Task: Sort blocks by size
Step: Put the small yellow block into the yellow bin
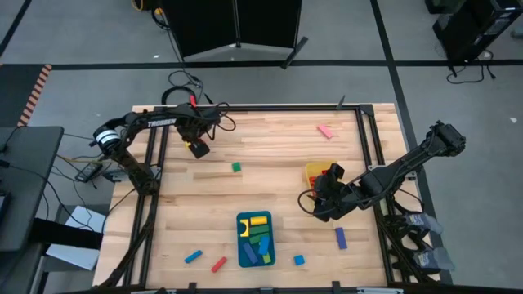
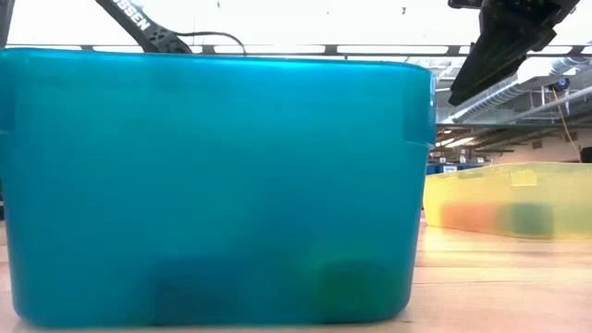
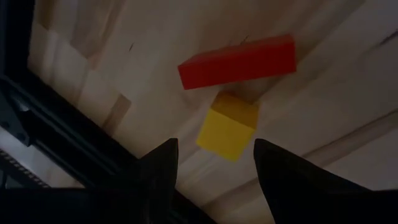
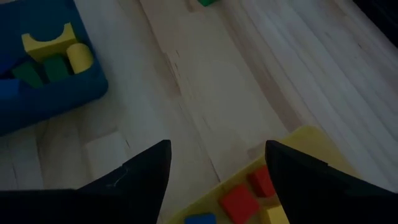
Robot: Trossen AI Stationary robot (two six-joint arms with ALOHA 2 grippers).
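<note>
The right claw hangs wide and empty over the yellow bin, apparently because small cubes are collected there, while the blue tray farther off holds longer blocks. The left claw, also wide and empty, hovers over a yellow cube touching a red bar just beyond, likely its next pick; other blocks lie scattered across the desk.

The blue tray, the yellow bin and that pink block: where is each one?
blue tray (image 1: pixel 243 219): high view, on its rim at a corner.
yellow bin (image 1: pixel 311 169): high view, on its rim beside the right arm.
pink block (image 1: pixel 325 131): high view, on the middle of its top face.
</note>
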